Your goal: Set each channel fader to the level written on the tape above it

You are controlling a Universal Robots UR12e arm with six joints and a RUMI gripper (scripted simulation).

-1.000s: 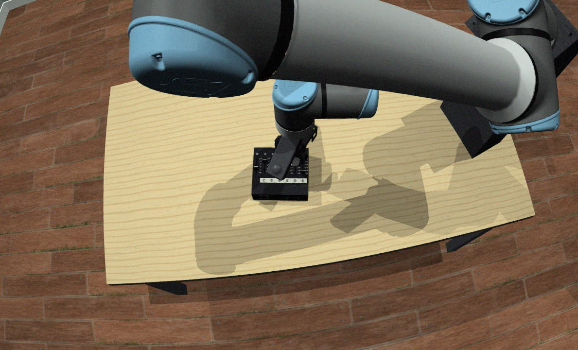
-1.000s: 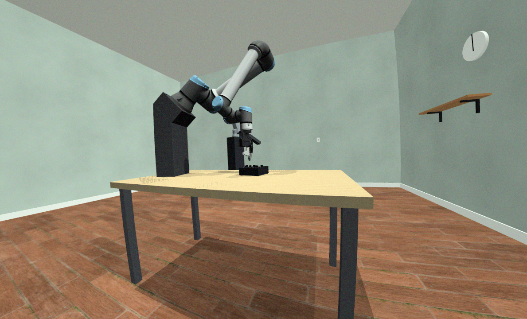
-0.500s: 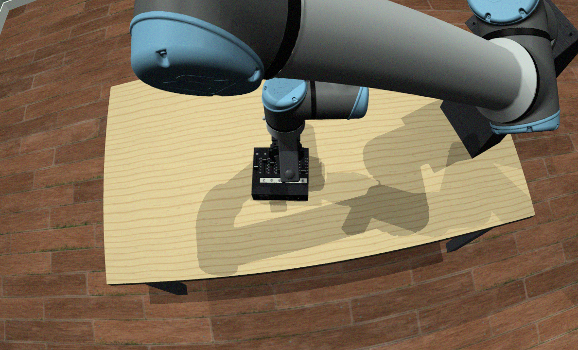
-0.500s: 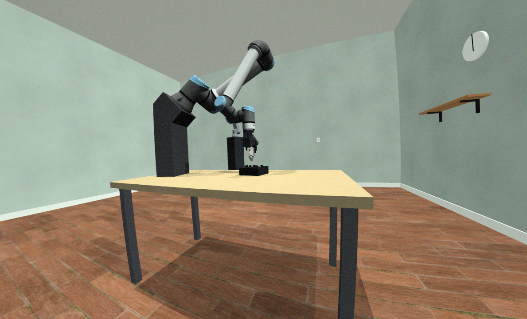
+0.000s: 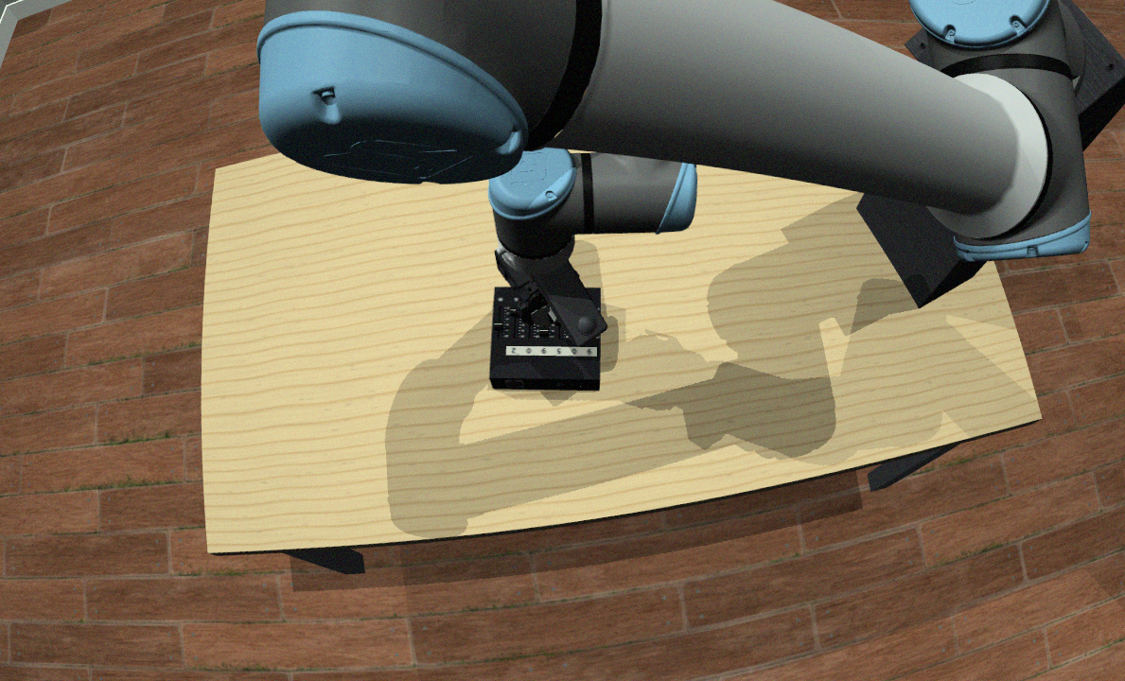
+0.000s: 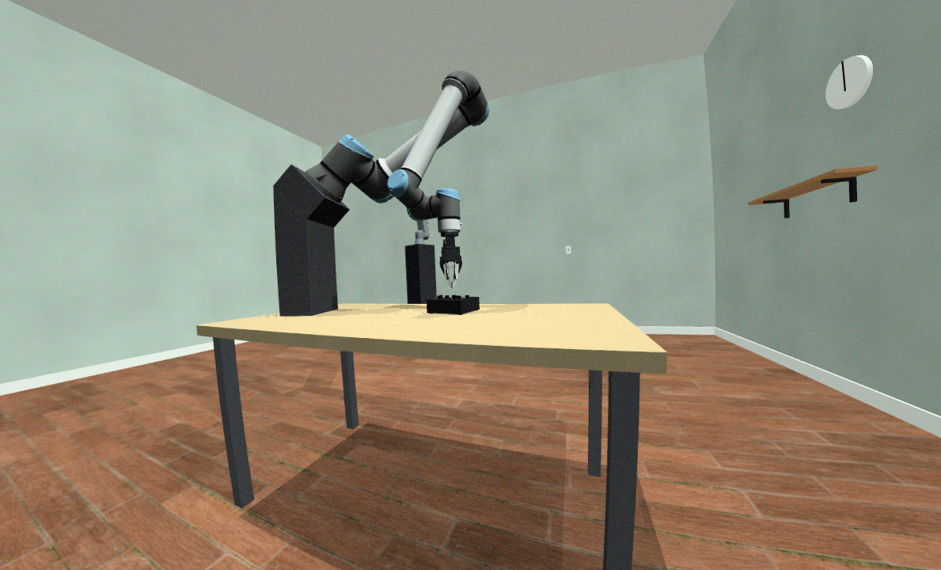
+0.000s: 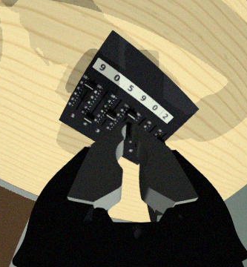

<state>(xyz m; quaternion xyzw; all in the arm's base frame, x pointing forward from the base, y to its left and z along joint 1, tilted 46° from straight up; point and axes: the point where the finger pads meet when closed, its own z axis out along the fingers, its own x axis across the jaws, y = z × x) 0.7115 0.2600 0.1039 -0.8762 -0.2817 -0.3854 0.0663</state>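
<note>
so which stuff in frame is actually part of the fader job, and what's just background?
Job:
- lighting desk
- tape strip with levels
- channel faders
- gripper, shut, holding nothing, tips over the faders

Background:
- table
- wall shelf
- clock
- black pedestal

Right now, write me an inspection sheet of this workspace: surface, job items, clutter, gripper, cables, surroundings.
Surface: light wooden table on dark legs, crossed by the arm's shadows.
Job's things: small black lighting desk with a white tape strip reading 9 0 5 9 0 2; several fader caps sit at different heights.
Clutter: nothing seen.
Gripper: black two-jaw gripper shut, holding nothing, tips together over the desk's fader section; contact cannot be told.
Cables: nothing seen.
Surroundings: brown plank floor, pale green walls, wooden wall shelf, round white clock, black arm pedestal.
</note>
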